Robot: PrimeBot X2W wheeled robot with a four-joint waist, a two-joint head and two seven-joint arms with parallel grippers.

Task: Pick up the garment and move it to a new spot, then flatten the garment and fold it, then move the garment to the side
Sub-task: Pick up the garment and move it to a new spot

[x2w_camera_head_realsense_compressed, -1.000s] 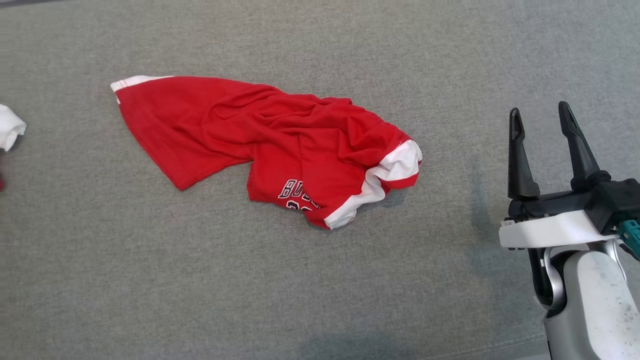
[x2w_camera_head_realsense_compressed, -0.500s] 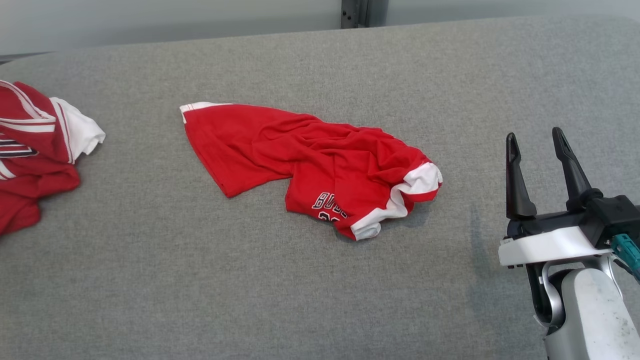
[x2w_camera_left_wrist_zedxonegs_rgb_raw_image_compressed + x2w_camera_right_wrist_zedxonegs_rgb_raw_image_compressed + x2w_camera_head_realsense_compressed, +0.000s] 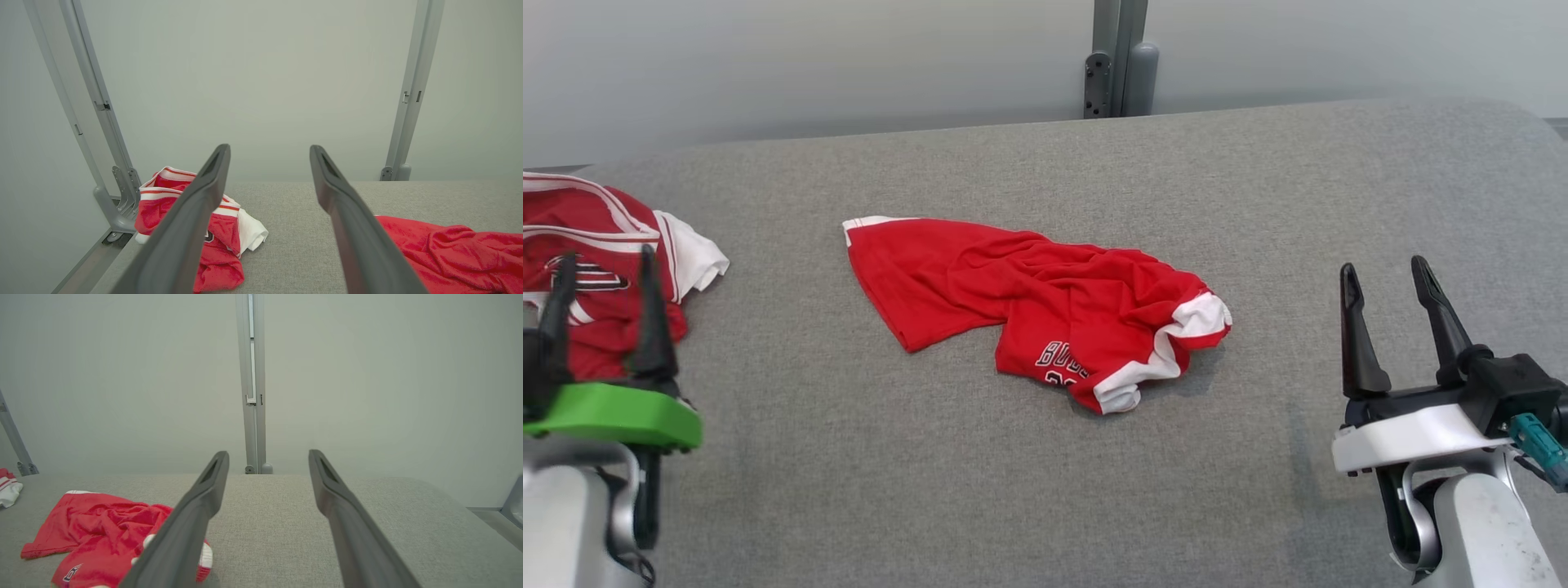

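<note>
Red jersey (image 3: 1045,302) crumpled at centre of grey fabric surface (image 3: 1258,180), untouched. Left gripper (image 3: 605,261) and right gripper (image 3: 1382,271): jaws spread, empty, well apart from jersey. Step: pickup not begun. Next, likely: reach inward, pinch fabric edge.

Down at eight o'clock, my left pincer (image 3: 607,257): two long dark tapering fingers (image 3: 654,327) rising off a bright green flat plastic plate (image 3: 613,412), with a pale grey forearm (image 3: 560,531) beneath. Over at four o'clock, my right pincer (image 3: 1383,266): the same dark prongs, a white curved plate (image 3: 1413,433), a teal plug (image 3: 1535,439) at its three o'clock, and a dark-speckled whitish forearm (image 3: 1494,523).
</note>
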